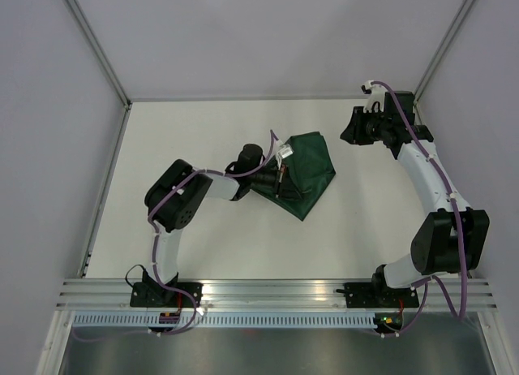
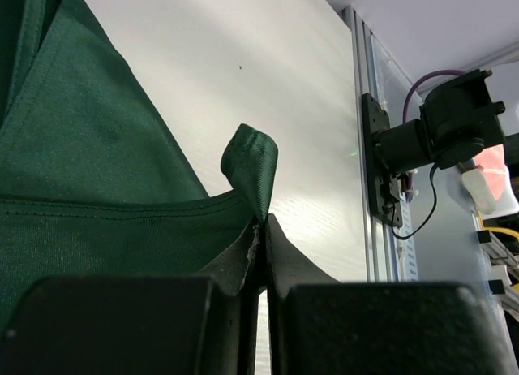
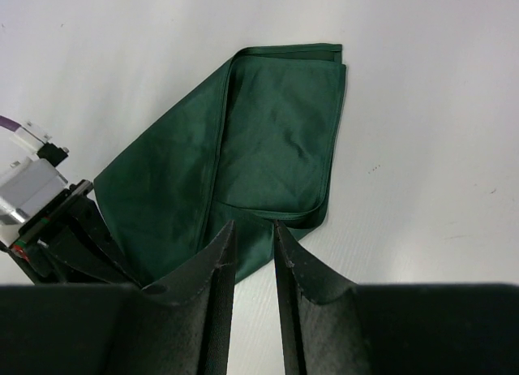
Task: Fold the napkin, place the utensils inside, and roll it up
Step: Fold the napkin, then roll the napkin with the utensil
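1. Running along the table's near edge, a metal rail [image 1: 276,287] carried both arm bases and lay well to the near side of the napkin [image 1: 310,170].
2. Reaching in at the napkin's left edge, the left end effector [image 2: 263,226] was closed tight. A small turned-over corner of the green hem was pinched between its two fingertips. That corner stood up in a little loop just above the tips, and the rest of the cloth spread away to the left of the grip in the left wrist view.
3. The napkin itself lay folded on the white table [image 1: 195,131], roughly in the middle. It made a tapered, wedge-like shape with one layer doubled over another. Its stitched hems were visible along the folded edges in the right wrist view.
4. Farther back and to the right of the napkin, well apart from it, hung the right end effector [image 3: 254,229]. Its fingers were partly open with a narrow gap and nothing between them, and they pointed toward the cloth.
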`<state>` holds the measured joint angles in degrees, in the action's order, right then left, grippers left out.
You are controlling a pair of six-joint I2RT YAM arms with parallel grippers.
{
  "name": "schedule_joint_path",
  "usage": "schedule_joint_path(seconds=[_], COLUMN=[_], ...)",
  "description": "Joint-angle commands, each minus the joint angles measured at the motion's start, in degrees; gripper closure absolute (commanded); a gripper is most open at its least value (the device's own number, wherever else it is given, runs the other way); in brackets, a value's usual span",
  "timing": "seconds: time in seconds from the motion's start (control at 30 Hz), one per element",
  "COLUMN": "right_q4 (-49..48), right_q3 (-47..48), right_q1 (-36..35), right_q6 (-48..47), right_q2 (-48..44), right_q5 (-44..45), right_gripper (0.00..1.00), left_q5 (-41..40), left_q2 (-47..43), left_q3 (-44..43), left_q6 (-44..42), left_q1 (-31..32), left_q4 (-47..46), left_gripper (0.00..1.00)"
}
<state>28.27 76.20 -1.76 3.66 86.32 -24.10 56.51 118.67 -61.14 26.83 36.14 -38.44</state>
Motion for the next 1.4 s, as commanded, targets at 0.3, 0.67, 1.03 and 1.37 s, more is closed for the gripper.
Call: schedule_joint_path(seconds=[0.3, 0.67, 1.03, 1.37], right_q4=[-0.1, 9.3, 10.1, 7.8], right_q3=[0.3, 2.5, -3.7, -8.0], right_q1=[-0.6, -1.3, -2.5, -6.6], right_q6=[-0.7, -3.2, -7.0, -6.7], right_q2=[0.7, 8.1, 14.1, 17.1], right_q5=[0.7, -2.3, 1.8, 6.3], right_gripper=[0.69, 0.71, 0.75, 0.75], left_q5=[-3.0, -26.1, -50.1, -51.6], left_q2=[-2.4, -18.1, -13.1, -5.8], left_q3=[2.2, 3.1, -6.9, -8.7], left_q6=[-4.9, -5.2, -6.9, -3.0], left_q1=[1.6, -3.2, -10.4, -10.6], left_q4=[-1.7, 7.3, 33.8, 37.0], left_gripper=[0.55, 0.50, 0.63, 0.68])
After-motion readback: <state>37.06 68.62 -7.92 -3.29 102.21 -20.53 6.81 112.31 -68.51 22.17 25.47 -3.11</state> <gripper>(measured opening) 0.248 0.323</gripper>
